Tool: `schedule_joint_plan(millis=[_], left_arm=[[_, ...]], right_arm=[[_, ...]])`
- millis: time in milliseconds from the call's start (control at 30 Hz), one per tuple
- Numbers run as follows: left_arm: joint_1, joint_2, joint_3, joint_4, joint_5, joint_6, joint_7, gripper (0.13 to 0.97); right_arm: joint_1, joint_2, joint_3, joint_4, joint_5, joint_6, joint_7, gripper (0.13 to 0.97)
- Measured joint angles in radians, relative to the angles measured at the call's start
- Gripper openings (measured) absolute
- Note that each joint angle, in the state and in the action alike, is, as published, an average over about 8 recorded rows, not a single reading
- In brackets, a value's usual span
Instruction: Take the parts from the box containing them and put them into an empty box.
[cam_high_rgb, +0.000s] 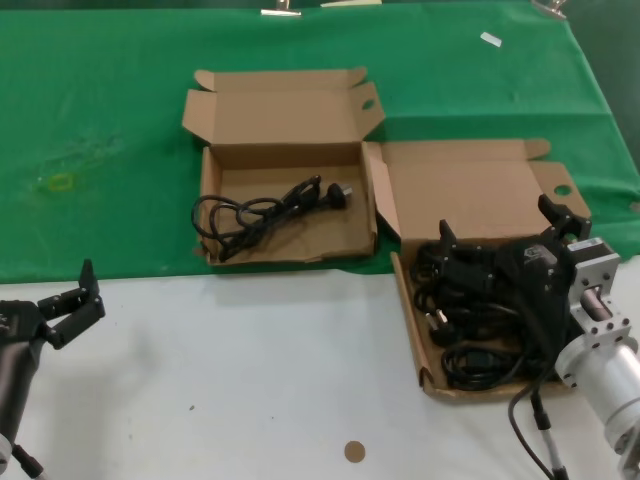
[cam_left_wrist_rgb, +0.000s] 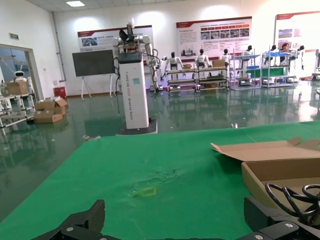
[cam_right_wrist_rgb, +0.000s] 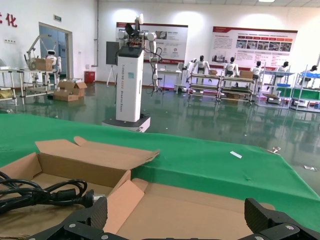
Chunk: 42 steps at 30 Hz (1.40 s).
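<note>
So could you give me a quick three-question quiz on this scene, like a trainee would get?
1. True or false: the wider brown cardboard box on the green cloth holds no cord at all.
2. Which gripper hovers over the longer brown cardboard box full of black power cords? A) left B) right C) neither
3. Fill in: both grippers' fingers are ____.
Key: 1 false, one black cord lies in the wider box. 2 B, the right gripper; the left gripper waits over the white table. 3 open.

Black two-fingered right hand (cam_high_rgb: 506, 233) on a silver cylindrical wrist with black cable; matching black left hand (cam_high_rgb: 74, 301).
</note>
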Motion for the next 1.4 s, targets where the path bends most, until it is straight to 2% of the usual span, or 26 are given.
schedule_joint_plan(millis=[1400], left_arm=[[0.000,0.000,0.000,0.000,0.000,0.000,0.000,0.966]], right_arm=[[0.000,0.000,0.000,0.000,0.000,0.000,0.000,0.966]])
